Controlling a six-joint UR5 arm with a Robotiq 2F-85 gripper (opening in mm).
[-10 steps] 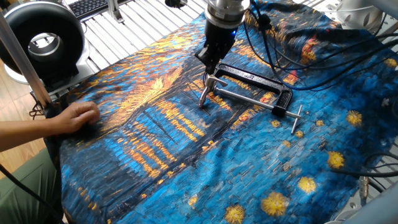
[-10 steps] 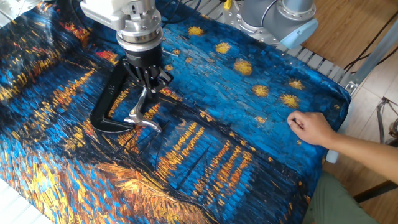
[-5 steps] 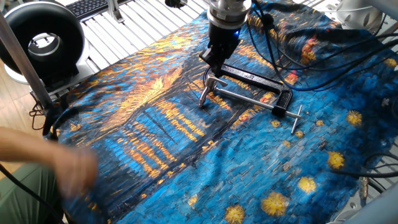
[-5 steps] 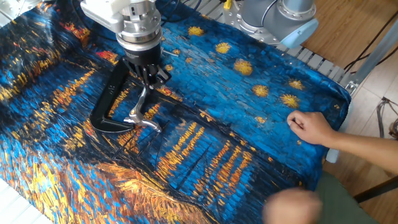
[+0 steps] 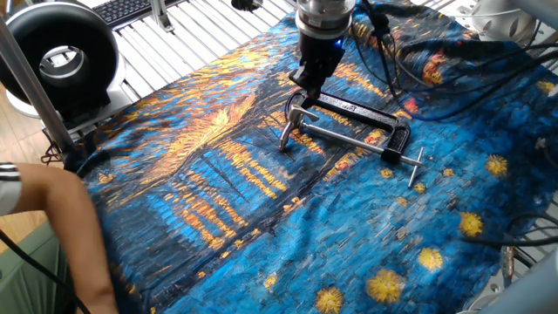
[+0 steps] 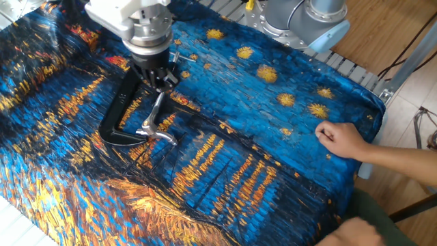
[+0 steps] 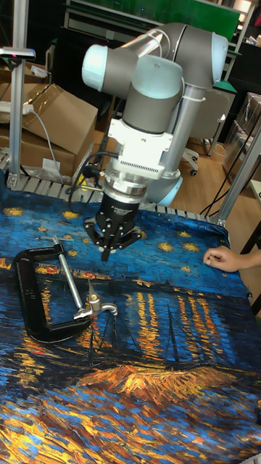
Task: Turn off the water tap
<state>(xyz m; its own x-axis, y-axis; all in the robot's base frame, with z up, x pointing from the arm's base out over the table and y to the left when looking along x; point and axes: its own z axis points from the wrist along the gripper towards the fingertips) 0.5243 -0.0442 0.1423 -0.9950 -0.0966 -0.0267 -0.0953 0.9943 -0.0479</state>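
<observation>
The water tap point(image 5: 294, 123) is a small silver fitting with a curved spout, held in the jaw of a black C-clamp point(image 5: 359, 112) that lies on the painted blue and orange cloth. It shows again as the tap point(image 6: 154, 130) and the tap point(image 7: 97, 304). My gripper point(image 5: 306, 90) hangs just above and behind the tap, apart from it. In the tall fixed view the gripper point(image 7: 107, 251) has its fingertips drawn together to a point, holding nothing. The gripper point(image 6: 163, 80) stands over the clamp's jaw end.
A person's hand point(image 6: 339, 140) rests on the cloth's edge, far from the clamp, and a bare arm point(image 5: 80, 246) reaches in at the near left. A black round device point(image 5: 57, 51) stands at the back left. Cables point(image 5: 418, 61) trail behind the clamp.
</observation>
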